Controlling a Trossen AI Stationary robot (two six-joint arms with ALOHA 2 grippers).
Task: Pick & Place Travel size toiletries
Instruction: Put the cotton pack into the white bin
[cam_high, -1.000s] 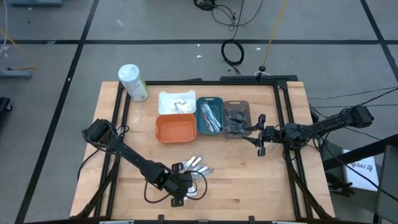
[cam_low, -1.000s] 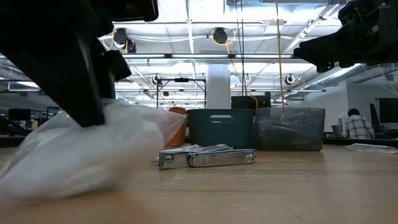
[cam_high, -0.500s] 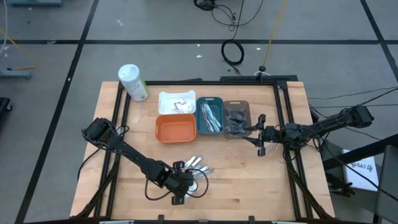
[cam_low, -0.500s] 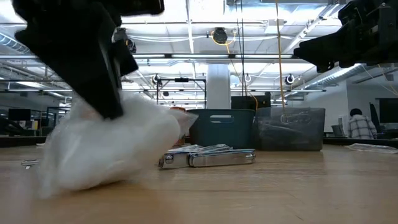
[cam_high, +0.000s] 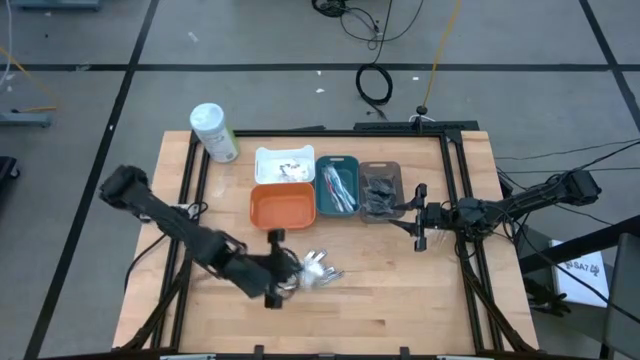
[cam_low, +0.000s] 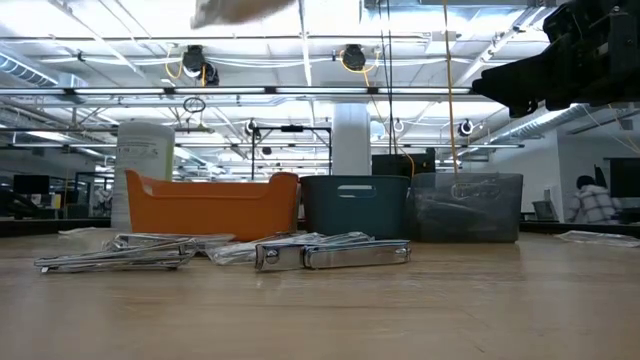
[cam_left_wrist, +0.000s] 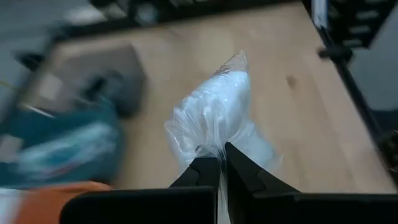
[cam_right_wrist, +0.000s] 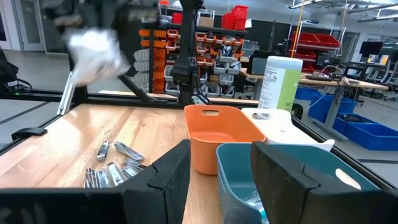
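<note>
My left gripper (cam_high: 280, 272) is raised over the near-middle of the table, shut on a crumpled white clear-wrapped packet (cam_left_wrist: 214, 118). That packet also shows at the top of the low view (cam_low: 245, 10) and in the air in the right wrist view (cam_right_wrist: 93, 46). A cluster of small silvery items (cam_high: 318, 268) lies flat on the wood just right of it, also in the low view (cam_low: 330, 253). My right gripper (cam_high: 418, 215) waits open beside the grey tray (cam_high: 380, 190). My left gripper pinches the packet's gathered plastic at one end (cam_left_wrist: 219, 148) between its two fingers. The packet is lifted clear of the table and stretches away beyond the fingertips, crumpled and slack.
Four trays stand in the far-middle: white (cam_high: 285, 153), orange (cam_high: 283, 222), teal (cam_high: 338, 160) holding slim items, and grey with dark packets. A large white bottle with a green label (cam_high: 213, 132) stands at the far left. More silvery items (cam_low: 115, 255) lie on bare wood.
My left gripper has risen from the table's near edge with the packet and drifted a little toward the far edge. The packet, which rested on the wood, now hangs clear above it. The silvery items stayed in place.
</note>
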